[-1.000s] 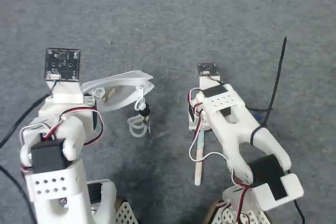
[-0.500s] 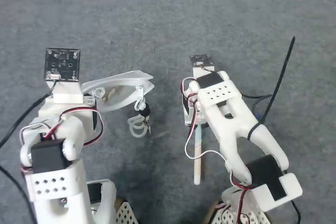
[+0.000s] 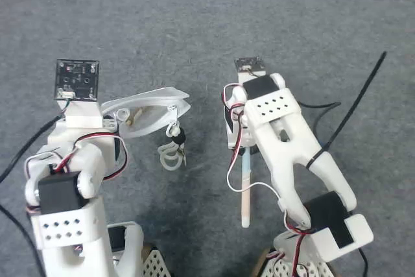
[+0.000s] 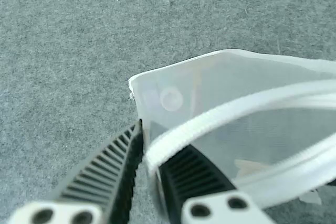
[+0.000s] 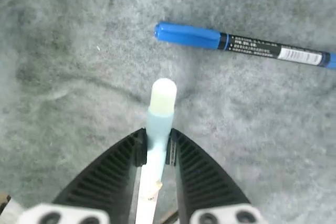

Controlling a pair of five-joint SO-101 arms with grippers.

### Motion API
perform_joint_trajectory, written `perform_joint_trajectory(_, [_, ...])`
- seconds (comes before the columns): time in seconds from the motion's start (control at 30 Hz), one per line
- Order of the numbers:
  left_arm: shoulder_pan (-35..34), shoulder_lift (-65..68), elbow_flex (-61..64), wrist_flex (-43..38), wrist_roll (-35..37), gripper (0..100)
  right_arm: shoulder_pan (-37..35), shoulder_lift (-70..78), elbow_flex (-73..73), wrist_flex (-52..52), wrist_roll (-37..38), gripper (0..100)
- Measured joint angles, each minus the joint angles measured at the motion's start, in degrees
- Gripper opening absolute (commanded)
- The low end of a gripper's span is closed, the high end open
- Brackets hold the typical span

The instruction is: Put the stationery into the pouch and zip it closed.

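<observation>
Operator: Status of the left gripper (image 4: 148, 145)?

Technician: Both ribbed fingers are clamped on the translucent pouch (image 4: 220, 93), one on each side of its wall at the corner beside the zipper band (image 4: 210, 119). The pouch extends beyond the fingertips. Its two zipper bands stand apart, so the mouth is open. A pale item shows through the wall; its type cannot be determined.

Operator: Status of the right gripper (image 5: 156, 142)?

Technician: Fingers are closed on a pen (image 5: 160, 114), pinching the light-blue barrel from both sides. The white cap protrudes past the fingertips. The beige tail runs back between the fingers, under the arm. Whether the pen touches the carpet (image 3: 194, 37) cannot be determined.

Operator: Other stationery?

Technician: One blue marker (image 5: 236, 43) lies flat on the carpet beyond the pen's cap, crosswise to the fingers and apart from them.

Operator: Pouch hardware?

Technician: In the high view, white rings (image 3: 170, 155) hang from the pouch (image 3: 146, 111), between the two arms.
</observation>
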Motion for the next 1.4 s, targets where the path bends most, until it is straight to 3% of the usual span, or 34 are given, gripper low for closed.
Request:
perform_joint_trajectory(0.63, [0.0,0.0,0.0,0.0,0.0,1,0.0,-0.7,-7.6,9.1,0.0,0.6])
perform_joint_trajectory(1.4, [0.0,0.0,0.0,0.0,0.0,1,0.0,-28.3,-0.4,2.8,0.0,0.6])
